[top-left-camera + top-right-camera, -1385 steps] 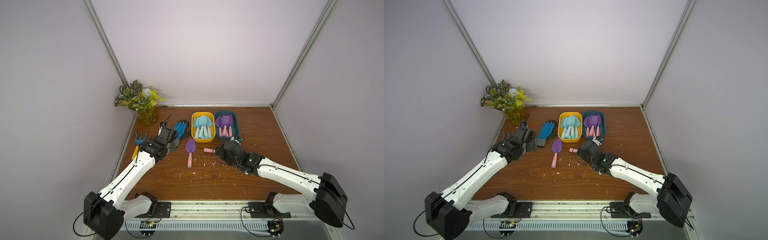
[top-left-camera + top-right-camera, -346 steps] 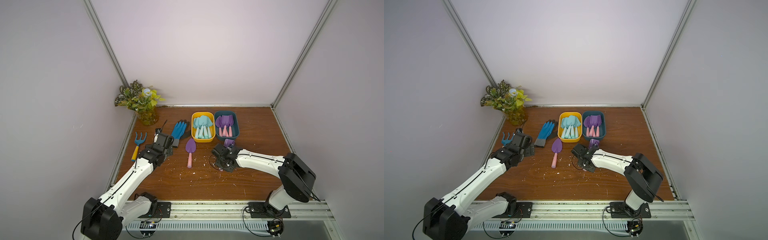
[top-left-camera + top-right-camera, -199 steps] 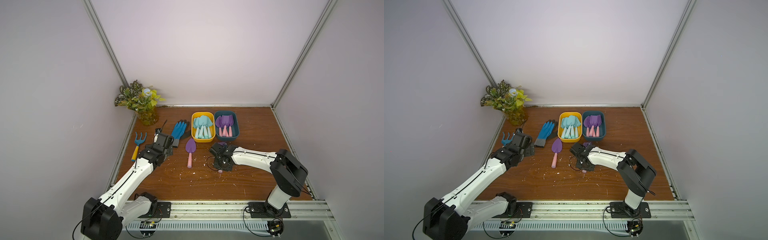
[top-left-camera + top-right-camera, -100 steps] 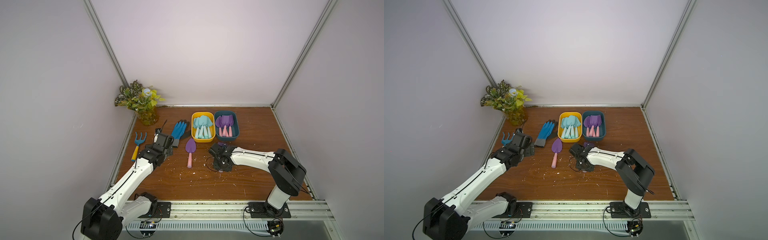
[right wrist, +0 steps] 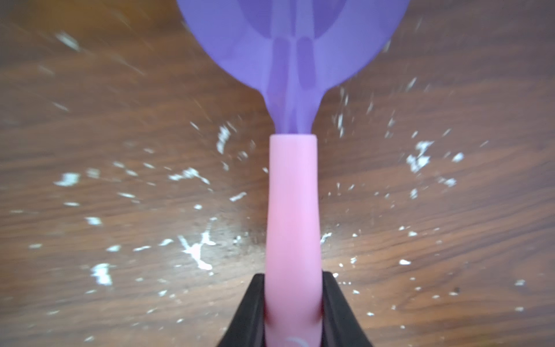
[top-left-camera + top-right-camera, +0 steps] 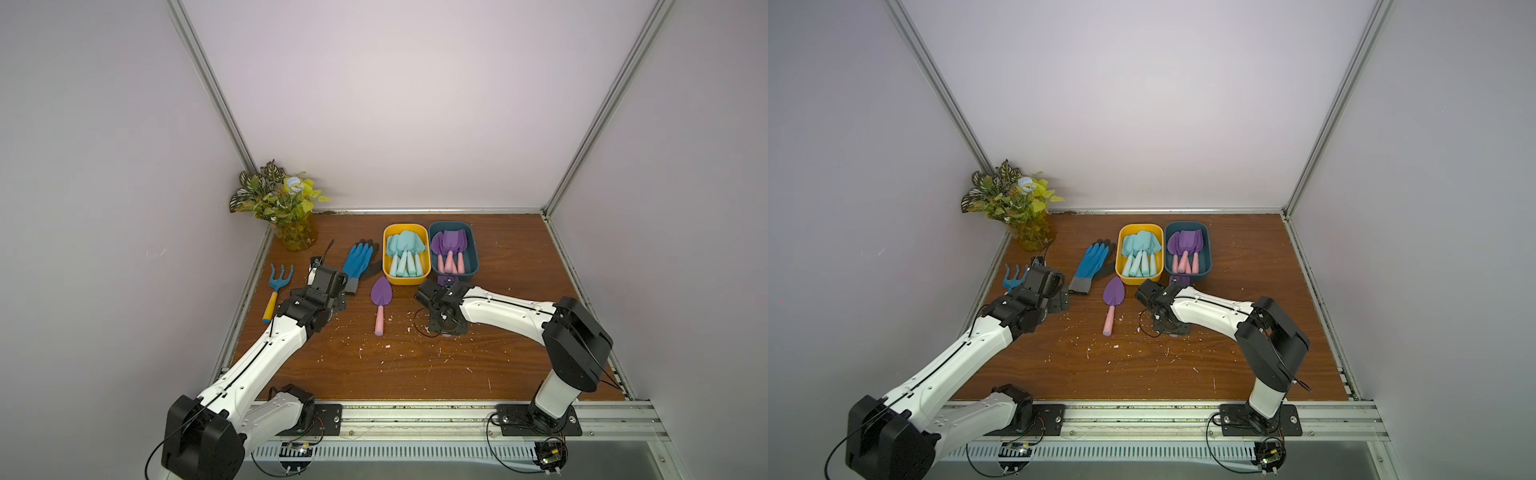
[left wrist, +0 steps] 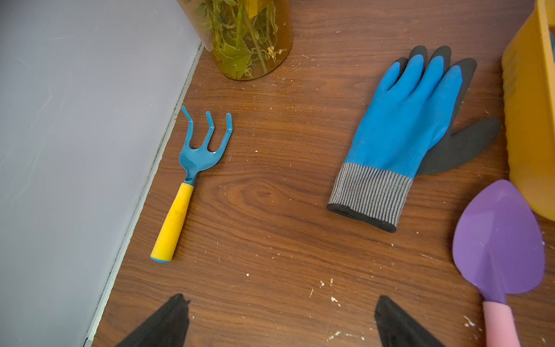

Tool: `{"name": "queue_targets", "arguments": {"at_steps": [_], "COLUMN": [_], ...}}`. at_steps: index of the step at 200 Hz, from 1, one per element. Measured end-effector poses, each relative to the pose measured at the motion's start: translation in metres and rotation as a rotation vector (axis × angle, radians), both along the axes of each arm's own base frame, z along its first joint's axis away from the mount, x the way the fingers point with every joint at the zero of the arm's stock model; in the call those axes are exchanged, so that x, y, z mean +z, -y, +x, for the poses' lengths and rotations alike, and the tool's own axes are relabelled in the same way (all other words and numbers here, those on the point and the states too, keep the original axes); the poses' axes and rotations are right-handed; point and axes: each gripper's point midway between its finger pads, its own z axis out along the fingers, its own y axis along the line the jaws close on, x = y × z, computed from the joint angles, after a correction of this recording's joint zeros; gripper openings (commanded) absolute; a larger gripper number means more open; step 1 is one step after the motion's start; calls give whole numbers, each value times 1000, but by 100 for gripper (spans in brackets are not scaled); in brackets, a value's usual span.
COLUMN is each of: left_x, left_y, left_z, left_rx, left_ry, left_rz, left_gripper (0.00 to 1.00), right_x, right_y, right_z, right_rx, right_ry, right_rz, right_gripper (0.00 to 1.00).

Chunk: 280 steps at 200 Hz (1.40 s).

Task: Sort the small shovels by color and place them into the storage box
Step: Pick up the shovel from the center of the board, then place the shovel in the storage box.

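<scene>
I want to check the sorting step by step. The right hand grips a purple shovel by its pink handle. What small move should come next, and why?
Probably raise the right hand a little off the table. It is shut on the pink handle of the purple shovel, low over the table, and the dark blue box holding the other purple shovels has walls to clear.

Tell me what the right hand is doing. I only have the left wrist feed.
Observer: The right hand is shut on the pink handle of a purple shovel.
Operator: Where is it relative to the boxes?
Observer: In both top views it sits just in front of the dark blue box, on the robot's side.
Operator: What's in that box?
Observer: Only purple shovels with pink handles.
</scene>
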Motion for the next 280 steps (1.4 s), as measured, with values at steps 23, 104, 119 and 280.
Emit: {"name": "queue_targets", "arguments": {"at_steps": [23, 104, 119, 280], "left_x": [0, 0, 0, 0], "left_y": [0, 0, 0, -1], "left_z": [0, 0, 0, 0], "left_rx": [0, 0, 0, 3], "left_ry": [0, 0, 0, 0], "left_rz": [0, 0, 0, 0], "left_gripper": [99, 98, 99, 99], "right_x": [44, 137, 142, 44], "right_y": [-2, 62, 61, 82], "right_z": [17, 103, 119, 204], "right_rx": [48, 56, 89, 215], "right_ry": [89, 243, 248, 4], "right_rz": [22, 55, 48, -9], "right_gripper": [0, 0, 0, 0]}}
